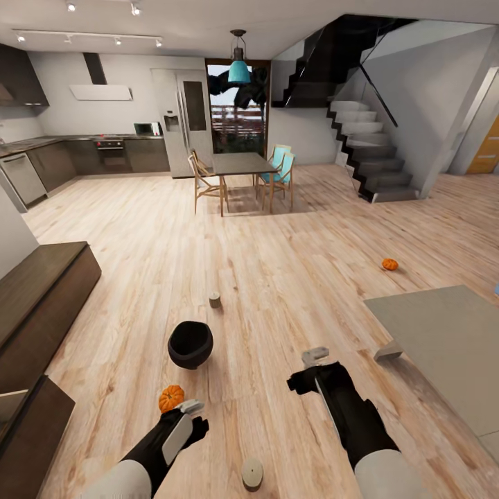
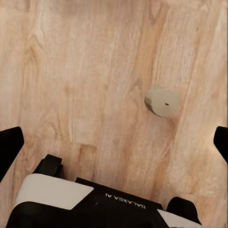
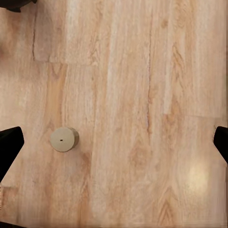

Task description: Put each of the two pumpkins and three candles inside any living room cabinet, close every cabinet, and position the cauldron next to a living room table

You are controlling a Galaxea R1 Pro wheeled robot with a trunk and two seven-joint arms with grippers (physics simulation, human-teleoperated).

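Observation:
One orange pumpkin [image 1: 171, 398] lies on the wood floor just beside my left gripper [image 1: 190, 405]. A second pumpkin [image 1: 389, 264] lies far off to the right. The black cauldron [image 1: 190, 344] stands on the floor ahead of the left arm. A cream candle [image 1: 215, 299] stands beyond it, and another candle [image 1: 252, 474] stands close in between my arms. Below the left gripper [image 2: 114, 142] a candle [image 2: 162, 101] stands on the floor, untouched. The right gripper [image 1: 315, 355] hangs over bare floor. Near the right gripper [image 3: 114, 142] a candle [image 3: 64, 139] sits off to one side. Both grippers are open and hold nothing. The dark-brown cabinet [image 1: 41, 291] runs along the left.
A low grey table [image 1: 443, 333] stands at the right. Farther back are a dining table with chairs [image 1: 239, 166], the kitchen counters [image 1: 83, 152] and a staircase [image 1: 367, 145]. My own base [image 2: 80, 199] lies under the left wrist.

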